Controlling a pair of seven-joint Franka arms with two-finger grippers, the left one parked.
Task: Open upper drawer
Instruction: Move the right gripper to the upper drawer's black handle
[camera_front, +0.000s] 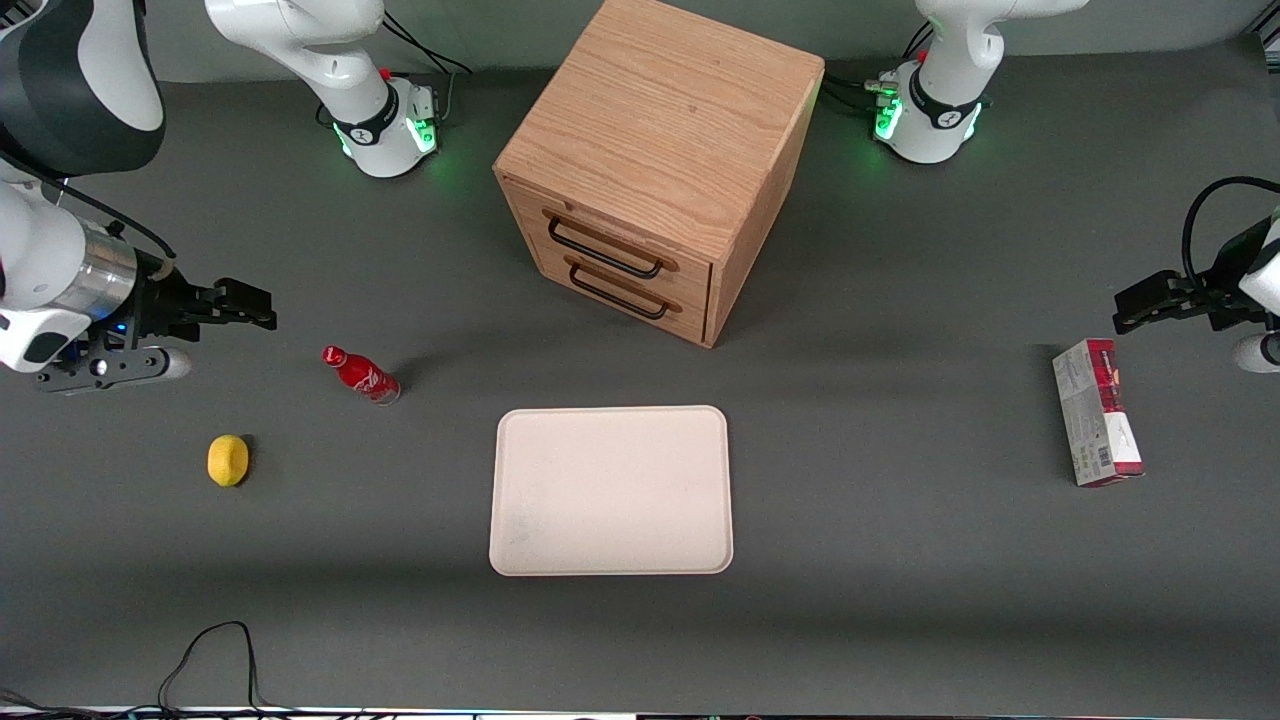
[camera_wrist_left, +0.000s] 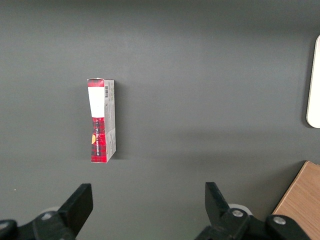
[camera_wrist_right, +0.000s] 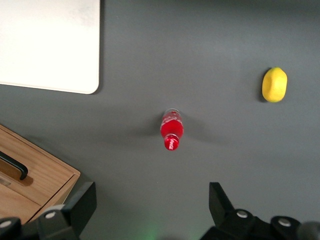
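Item 1, my working gripper (camera_front: 262, 306): I see it hovering above the table at the working arm's end, well apart from the cabinet. Its 2 fingers (camera_wrist_right: 82, 205) stand spread wide with nothing between them and nothing touched.

Item 2, cabinet (camera_front: 660, 150): a boxy oak unit standing near the middle of the table, turned at an angle to the front camera. It carries 2 drawers, each with a black bar handle. The upper drawer (camera_front: 610, 245) sits flush and closed, with the lower drawer (camera_front: 625, 290) directly beneath it, also closed. I cannot see inside either. In the right wrist view only 1 corner of the cabinet shows, with part of a handle cut off at the edge.

Item 3, tray (camera_front: 611, 490): a pale rectangular tray with rounded corners, lying flat in front of the cabinet and nearer the front camera. Nothing lies in it.

Item 4, red bottle (camera_front: 360, 374): standing on the table between the gripper and the tray. Its label reads Coca-Cola.

Item 5, lemon (camera_front: 228, 460): lying near the bottle, nearer the front camera.

Item 6, red and white carton (camera_front: 1096, 412): lying flat toward the parked arm's end of the table.
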